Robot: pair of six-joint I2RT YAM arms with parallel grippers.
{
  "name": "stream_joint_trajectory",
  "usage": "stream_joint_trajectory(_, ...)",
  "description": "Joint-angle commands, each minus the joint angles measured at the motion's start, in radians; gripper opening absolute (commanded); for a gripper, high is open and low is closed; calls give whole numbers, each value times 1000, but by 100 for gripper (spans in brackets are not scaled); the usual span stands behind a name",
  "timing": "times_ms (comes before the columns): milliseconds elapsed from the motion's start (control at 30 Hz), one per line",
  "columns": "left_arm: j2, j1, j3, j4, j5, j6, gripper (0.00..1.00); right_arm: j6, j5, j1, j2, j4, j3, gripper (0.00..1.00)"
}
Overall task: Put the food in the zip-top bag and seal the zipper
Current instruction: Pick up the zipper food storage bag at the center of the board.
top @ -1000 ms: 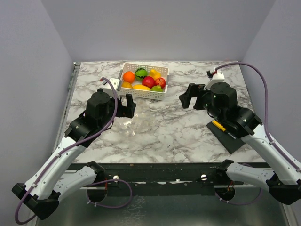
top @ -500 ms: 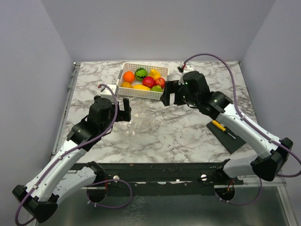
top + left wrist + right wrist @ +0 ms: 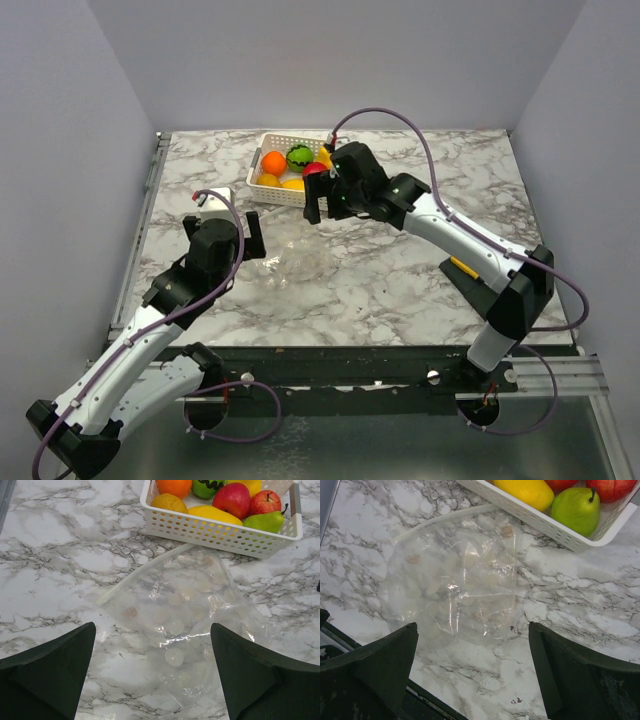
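The food (image 3: 299, 163) lies in a white slotted basket (image 3: 262, 191) at the back of the marble table; orange, striped green, red, yellow and pear pieces show in the left wrist view (image 3: 232, 500). The zip-top bag (image 3: 295, 262) lies flat and empty just in front of the basket, also seen in both wrist views (image 3: 185, 625) (image 3: 455, 590). Its zipper (image 3: 145, 575) (image 3: 445, 520) is the edge facing the basket. My left gripper (image 3: 255, 240) (image 3: 152, 626) hovers open at the bag's left. My right gripper (image 3: 320, 207) (image 3: 473, 625) hovers open between basket and bag.
A black block with a yellow-handled tool (image 3: 478, 278) lies at the right of the table. The right arm stretches across from the right, above the table's middle. A metal rail (image 3: 150, 185) runs along the table's left edge. Purple walls stand behind and on both sides.
My right arm has swung left from the table's right side to the basket's front edge, over the bag. My left gripper has drawn back a little toward the near side.
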Motion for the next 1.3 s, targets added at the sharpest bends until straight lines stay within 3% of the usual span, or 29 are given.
stream_joint_trajectory(0, -19, -2, -29, -5, -48, -10, 98, 19, -40, 20, 84, -53, 82, 97)
stream_joint_trajectory(433, -39, -2, -42, 8, -67, 2, 98, 81, -54, 46, 376, -154, 319, 98)
stream_joint_trajectory(967, -41, -2, -47, 14, -65, 0, 98, 129, -65, 53, 514, -143, 328, 98)
stream_joint_trajectory(1267, -40, -2, -47, 15, -65, 3, 98, 138, -65, 53, 557, -133, 317, 81)
